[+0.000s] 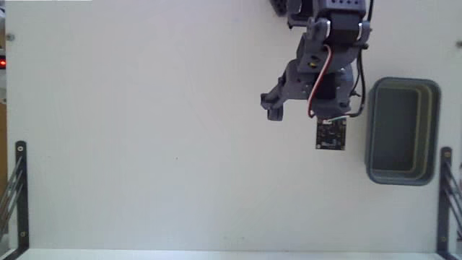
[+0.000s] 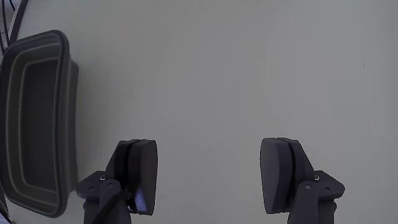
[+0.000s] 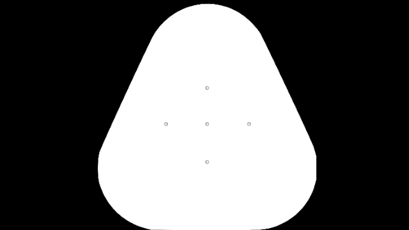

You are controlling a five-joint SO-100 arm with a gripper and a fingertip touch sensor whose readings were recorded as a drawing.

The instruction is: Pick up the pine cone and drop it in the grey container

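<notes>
End effector (image 2: 208, 180) fingers spread apart and bare, grey container (image 2: 37, 118) cropped at wrist view's left edge.

A plain white table (image 1: 144, 144) fills the fixed view, evenly lit. Black metal brackets (image 1: 18, 195) stand at its lower corners.

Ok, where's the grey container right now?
The grey container sits at the right edge of the fixed view, just right of the arm; in the wrist view it's far left.

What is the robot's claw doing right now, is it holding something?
Gripper: open, fingers wide apart, nothing between them; only bare table shows in the gap. No pine cone shows in either view.
</notes>
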